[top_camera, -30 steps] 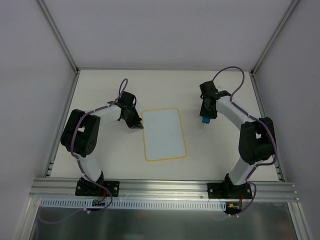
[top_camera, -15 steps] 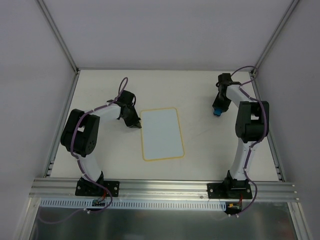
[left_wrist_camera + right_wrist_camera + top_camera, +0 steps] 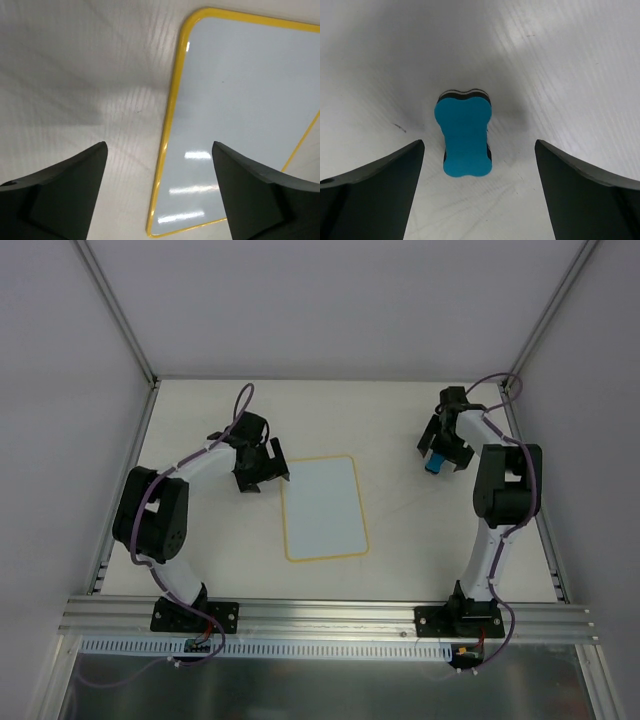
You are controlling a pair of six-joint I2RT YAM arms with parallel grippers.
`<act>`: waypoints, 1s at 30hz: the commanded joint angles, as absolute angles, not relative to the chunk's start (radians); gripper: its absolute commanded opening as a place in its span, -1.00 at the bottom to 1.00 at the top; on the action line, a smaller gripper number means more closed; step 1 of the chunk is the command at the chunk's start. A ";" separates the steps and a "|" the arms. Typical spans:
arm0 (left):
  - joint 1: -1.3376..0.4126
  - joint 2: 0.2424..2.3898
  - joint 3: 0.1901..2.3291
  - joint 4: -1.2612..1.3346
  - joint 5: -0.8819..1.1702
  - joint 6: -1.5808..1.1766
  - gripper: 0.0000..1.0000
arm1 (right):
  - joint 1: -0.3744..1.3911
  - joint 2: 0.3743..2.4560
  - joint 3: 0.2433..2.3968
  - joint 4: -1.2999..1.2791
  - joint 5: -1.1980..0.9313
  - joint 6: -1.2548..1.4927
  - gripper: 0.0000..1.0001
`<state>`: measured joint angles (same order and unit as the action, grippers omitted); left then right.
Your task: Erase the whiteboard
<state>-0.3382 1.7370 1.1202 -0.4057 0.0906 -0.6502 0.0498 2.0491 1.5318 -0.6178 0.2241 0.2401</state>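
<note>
The whiteboard (image 3: 325,508) lies flat mid-table, its yellow-rimmed white face (image 3: 240,95) bare of writing. My left gripper (image 3: 262,474) hovers open over the board's far left corner. In the left wrist view the left gripper (image 3: 159,146) straddles the yellow rim with nothing between its fingers (image 3: 60,195). The blue eraser (image 3: 434,465) lies flat on the table at the far right. My right gripper (image 3: 443,454) is open above it. In the right wrist view the eraser (image 3: 465,137) sits between the spread fingers (image 3: 580,190), touching neither.
The cream tabletop (image 3: 200,420) carries faint scuffs (image 3: 400,128). Metal frame posts (image 3: 120,325) and white walls close in the left, right and back sides. An aluminium rail (image 3: 330,615) with both arm bases runs along the near edge.
Both grippers have gone from shut to open. The right arm swung right and let go of the eraser onto the table. The left gripper lifted off the board's left edge.
</note>
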 commanded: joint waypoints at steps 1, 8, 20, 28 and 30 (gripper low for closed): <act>-0.325 1.620 1.202 -0.459 0.012 -0.582 0.79 | 0.023 1.884 1.514 -0.634 0.252 0.206 0.98; -0.290 1.462 1.337 -0.557 -0.109 -0.447 0.98 | -0.041 1.613 1.567 -0.650 0.233 0.029 0.98; -0.270 1.164 1.710 -0.601 -0.386 -0.115 0.98 | -0.067 1.180 1.819 -0.669 0.270 -0.270 0.98; -0.270 1.016 1.850 -0.600 -0.486 0.021 0.97 | -0.067 0.979 1.792 -0.565 0.204 -0.305 0.98; -0.271 0.993 1.856 -0.600 -0.491 0.043 0.97 | -0.066 0.945 1.767 -0.531 0.204 -0.310 0.98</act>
